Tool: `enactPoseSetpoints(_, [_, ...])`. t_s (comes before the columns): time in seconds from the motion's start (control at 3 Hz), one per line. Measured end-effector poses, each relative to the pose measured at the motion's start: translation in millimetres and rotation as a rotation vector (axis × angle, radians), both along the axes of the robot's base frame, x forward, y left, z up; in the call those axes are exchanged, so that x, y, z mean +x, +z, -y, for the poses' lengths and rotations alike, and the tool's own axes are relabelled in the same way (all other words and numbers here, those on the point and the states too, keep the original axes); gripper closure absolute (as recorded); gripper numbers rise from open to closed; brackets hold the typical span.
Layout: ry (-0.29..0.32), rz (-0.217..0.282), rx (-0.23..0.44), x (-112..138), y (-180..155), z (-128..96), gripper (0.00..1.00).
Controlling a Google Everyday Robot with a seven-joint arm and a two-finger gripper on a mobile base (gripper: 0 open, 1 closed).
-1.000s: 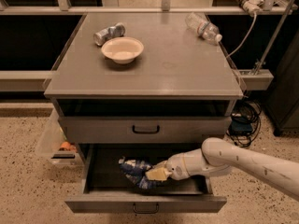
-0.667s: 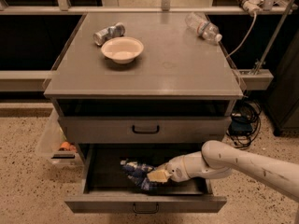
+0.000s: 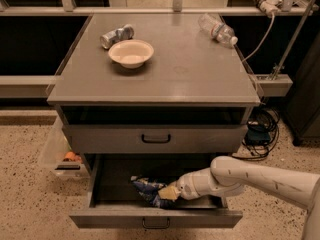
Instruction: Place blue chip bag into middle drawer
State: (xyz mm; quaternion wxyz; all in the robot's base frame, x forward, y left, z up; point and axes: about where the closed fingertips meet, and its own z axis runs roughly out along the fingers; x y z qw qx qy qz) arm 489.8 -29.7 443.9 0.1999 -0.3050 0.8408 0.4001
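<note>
The grey cabinet's lowest drawer stands pulled open. The blue chip bag (image 3: 148, 189), crinkled navy foil with white print, lies inside it, left of centre. My white arm reaches in from the right, and my gripper (image 3: 169, 192) is down inside the drawer at the bag's right end, touching it.
On the cabinet top (image 3: 165, 69) sit a cream bowl (image 3: 131, 52), a crushed silver can (image 3: 116, 35) and a clear plastic bottle (image 3: 217, 29). The drawer above (image 3: 155, 139) is closed. A clear bin (image 3: 59, 154) stands at the left, cables (image 3: 257, 131) at the right.
The gripper has moved down a little, and the bag has stayed almost still inside the drawer.
</note>
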Motion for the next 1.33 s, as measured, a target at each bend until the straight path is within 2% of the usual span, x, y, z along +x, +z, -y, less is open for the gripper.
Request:
enactPoseSetpoints(0.33, [-0.007, -0.004, -0.007, 0.3, -2.8, 0.7, 0.85])
enactPoseSetpoints(1.33, [-0.006, -0.004, -0.007, 0.3, -2.8, 0.6, 0.13])
